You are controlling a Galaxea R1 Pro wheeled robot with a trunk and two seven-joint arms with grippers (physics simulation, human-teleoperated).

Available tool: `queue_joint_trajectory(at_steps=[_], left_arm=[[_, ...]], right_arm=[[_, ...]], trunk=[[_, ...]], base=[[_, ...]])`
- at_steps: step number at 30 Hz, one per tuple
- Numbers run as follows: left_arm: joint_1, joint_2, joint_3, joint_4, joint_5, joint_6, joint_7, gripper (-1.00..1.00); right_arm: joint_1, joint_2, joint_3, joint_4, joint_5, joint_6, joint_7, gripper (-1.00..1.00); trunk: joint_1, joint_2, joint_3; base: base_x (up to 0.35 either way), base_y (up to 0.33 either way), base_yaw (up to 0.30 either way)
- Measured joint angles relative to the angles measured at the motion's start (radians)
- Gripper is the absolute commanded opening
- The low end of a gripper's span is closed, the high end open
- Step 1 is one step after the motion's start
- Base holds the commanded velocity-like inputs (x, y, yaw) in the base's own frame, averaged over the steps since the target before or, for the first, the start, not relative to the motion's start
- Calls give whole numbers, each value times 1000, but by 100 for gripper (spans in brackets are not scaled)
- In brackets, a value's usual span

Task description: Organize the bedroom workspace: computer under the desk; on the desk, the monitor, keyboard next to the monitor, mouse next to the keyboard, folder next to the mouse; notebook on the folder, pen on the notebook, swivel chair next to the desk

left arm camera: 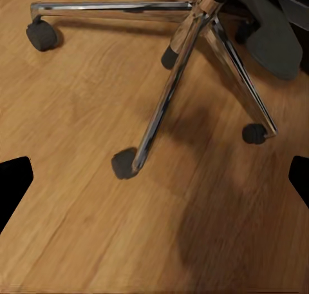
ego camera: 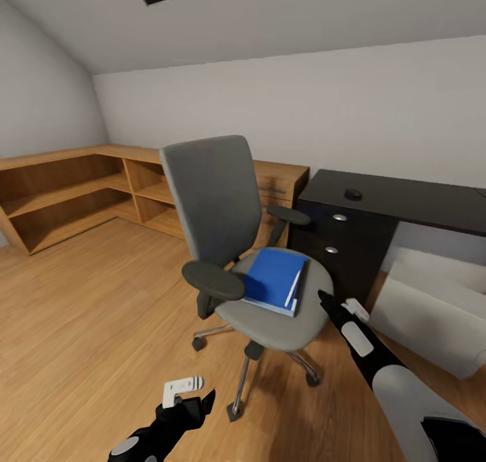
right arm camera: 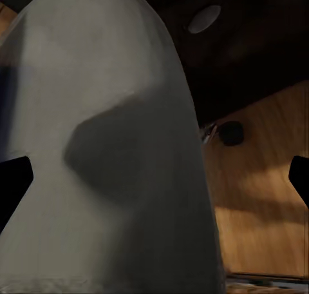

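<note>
Folder [ego camera: 272, 281] lies flat on the chair [ego camera: 223, 205] seat; it looks light, stiff and slick, so I would pinch its near edge. My right gripper [ego camera: 327, 301], spread and empty, hovers beside the seat, the left [ego camera: 196, 400] low and likewise released.

folder [ego camera: 271, 279] on swivel chair [ego camera: 223, 239] seat; desk [ego camera: 398, 198] right of chair; mouse [ego camera: 353, 194] on desk

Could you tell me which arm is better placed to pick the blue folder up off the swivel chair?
Probably the right: the right gripper is at the seat's edge beside the folder, while the left gripper hangs low over the floor near the swivel chair base.
</note>
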Motion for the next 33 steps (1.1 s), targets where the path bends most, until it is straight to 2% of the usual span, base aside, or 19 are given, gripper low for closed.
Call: queue_joint_trajectory(at_steps=[6,19,23,33], left_arm=[[0,0,0,0,0,0,0,100],[0,0,0,6,0,0,0,100],[0,0,0,8,0,0,0,100],[0,0,0,9,0,-1,0,100]], right_arm=[[1,1,3,8,-2,0,-2,100],[1,7,5,7,-2,1,-3,100],[0,15,-1,-2,5,0,-3,100],[0,17,-4,-10,8,0,-3,100]], trunk=[[0,0,0],[0,0,0],[0,0,0],[0,0,0]], base=[[-186,0,0],[-14,0,12],[0,0,203],[0,0,274]])
